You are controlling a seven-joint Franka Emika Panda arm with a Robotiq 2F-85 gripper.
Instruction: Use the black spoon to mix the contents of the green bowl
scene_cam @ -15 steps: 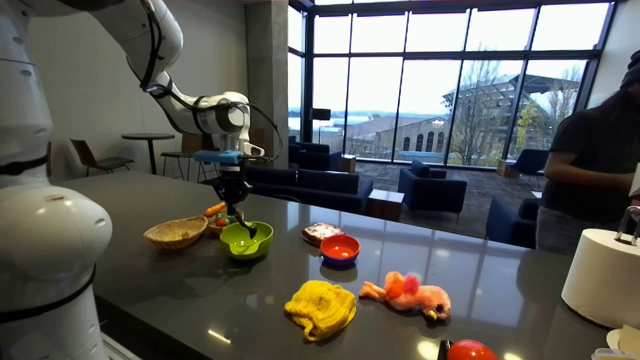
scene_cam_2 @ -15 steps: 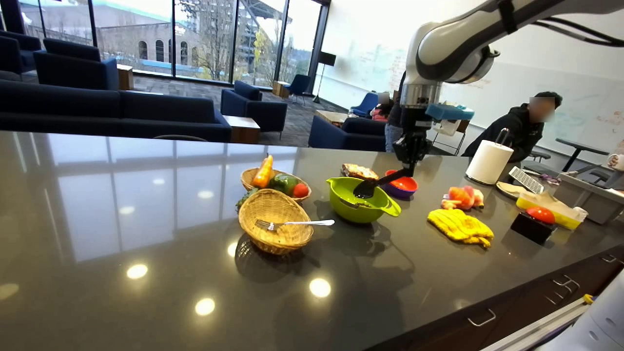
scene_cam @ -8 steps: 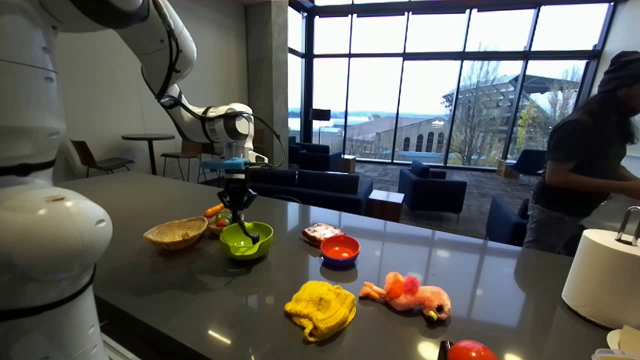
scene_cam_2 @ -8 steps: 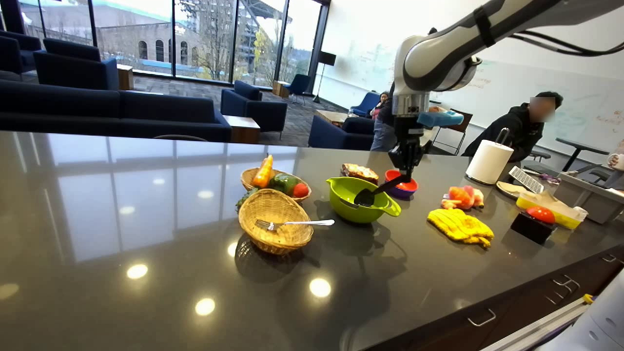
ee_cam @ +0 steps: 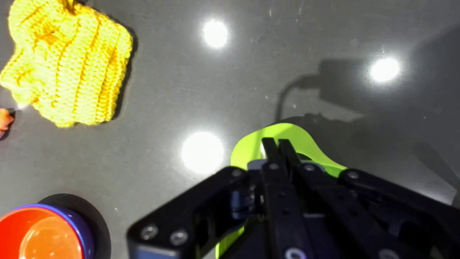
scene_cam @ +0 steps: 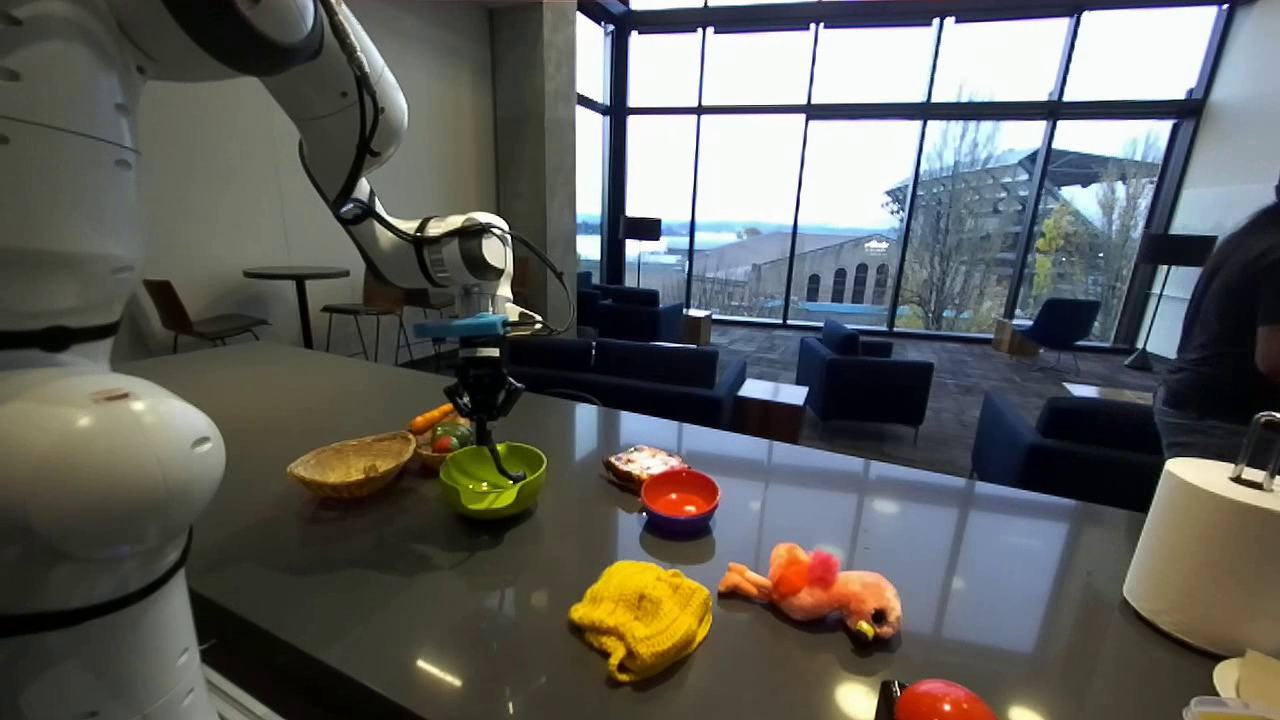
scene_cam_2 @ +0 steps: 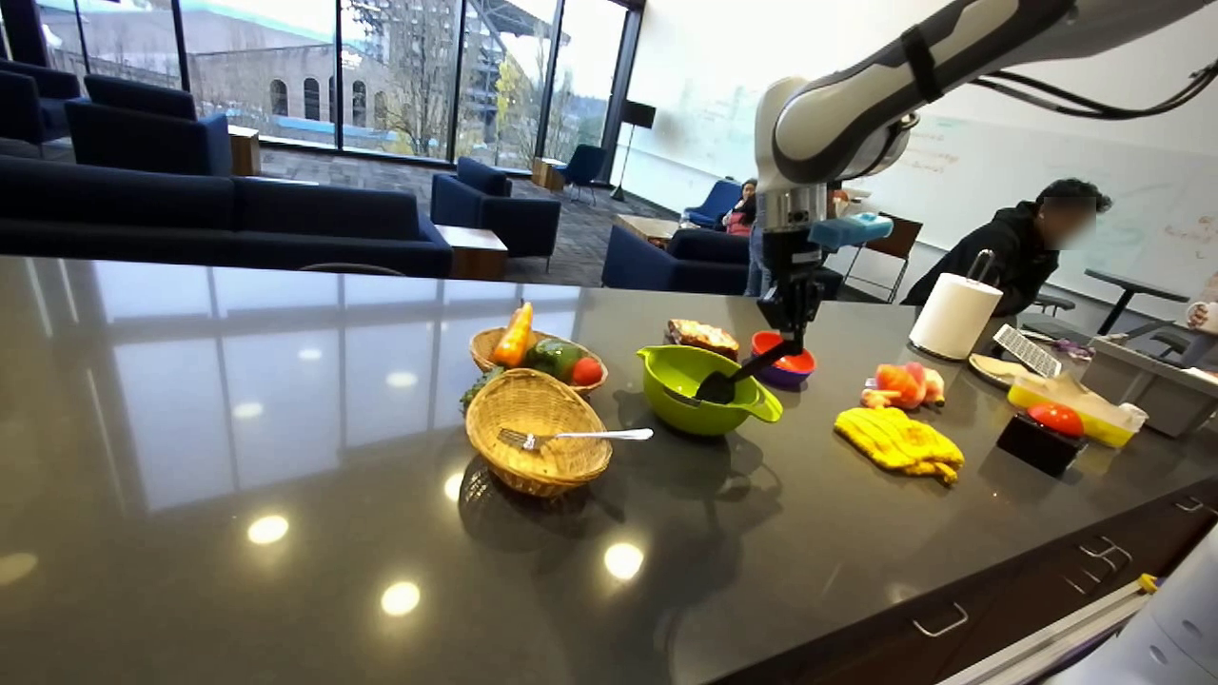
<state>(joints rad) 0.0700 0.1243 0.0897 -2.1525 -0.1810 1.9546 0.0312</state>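
The hand hangs close above the green bowl, its fingers clamped on the handle of the black spoon and nearly meeting in the wrist view. The spoon slants down from the hand so that its head sits inside the bowl; I can't tell from here whether it touches the bottom.

Off to one side of the hand there's a wicker basket with a silver fork laid in it, handle poking out past the rim. Just beside that, a vegetable basket carries a carrot, a dark green vegetable and a round red one.

On the opposite side of the hand stands a small red bowl, purple on the outside, with a slice of topped bread near it. Farther from the hand that same way lie a yellow knitted cloth and a pink plush bird, then a black box with a red dome and a paper towel roll. All of it is on one shiny grey table. Well apart from the hand, a person in a dark hoodie leans forward.
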